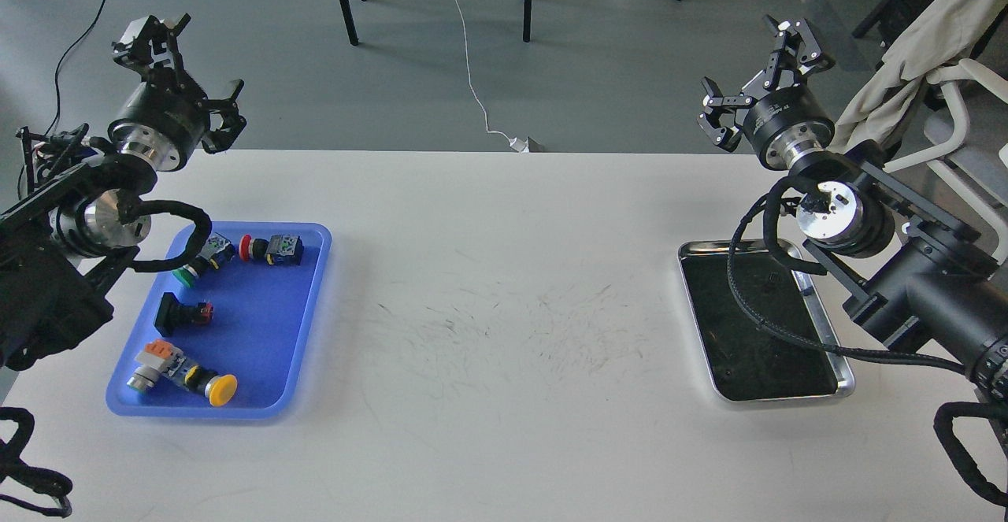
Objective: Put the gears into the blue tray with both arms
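Note:
The blue tray lies on the white table at the left and holds several coloured push-button switches. I cannot make out the gears anywhere in this view. My left gripper is raised above the table's far left edge, behind the blue tray, open and empty. My right gripper is raised above the far right edge, behind the silver tray, also open with nothing between its fingers.
A shiny silver tray with a dark inside lies at the right, partly under my right arm and its black cable. The table between the two trays is bare and scuffed. A chair draped with cloth stands at the far right.

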